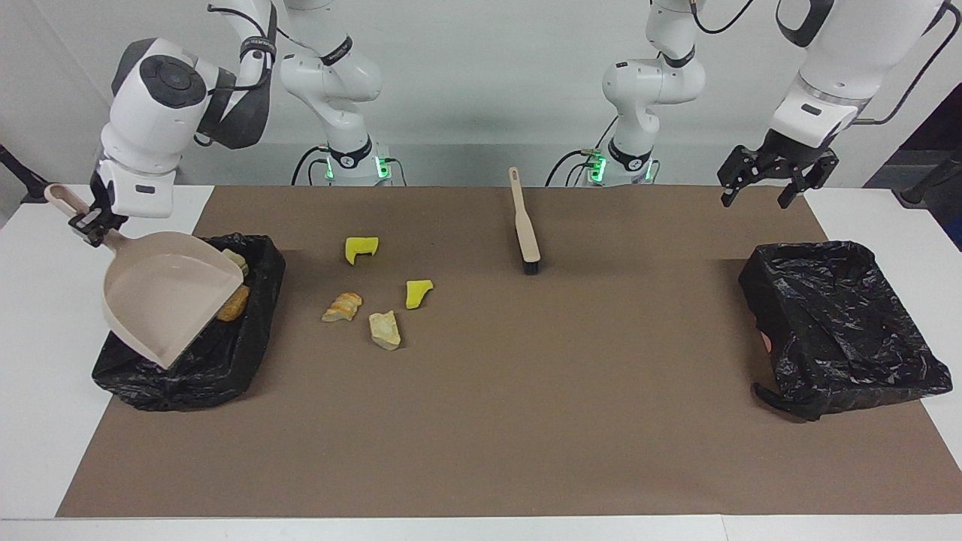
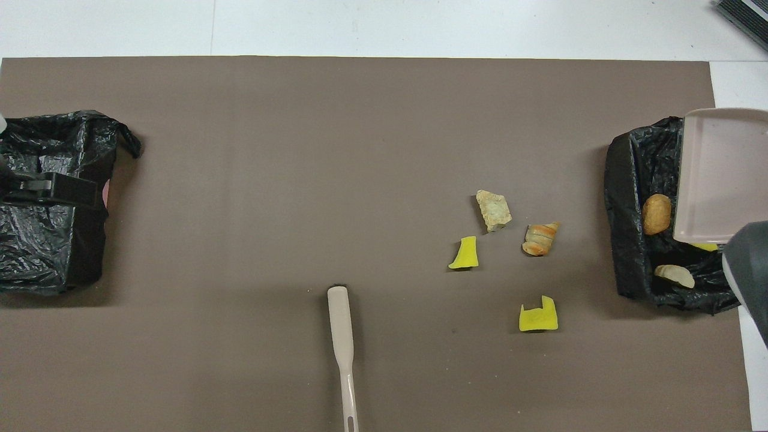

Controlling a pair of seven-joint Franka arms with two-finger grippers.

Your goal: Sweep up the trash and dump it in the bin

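The right gripper (image 1: 89,223) clamps the dustpan (image 1: 169,293) handle, tipped over the bin (image 1: 259,300); the left gripper (image 1: 774,184) waits open over the table, empty. Four chunks (image 1: 376,289) lie at the bin's 3 o'clock in the facing view; a careless return could scatter them.

- Facing view: high, across the table, looking toward both arm bases.
- Overhead view: steeply down from the robots' end.
- Both share the brown mat (image 1: 526,391) (image 2: 300,180), half a turn apart.

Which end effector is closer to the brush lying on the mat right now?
Neither is close; the left looks slightly nearer. The left end effector, open, hangs over the table by the empty bin; the brush lies mid-table. The right end effector holds the dustpan over the other bin.
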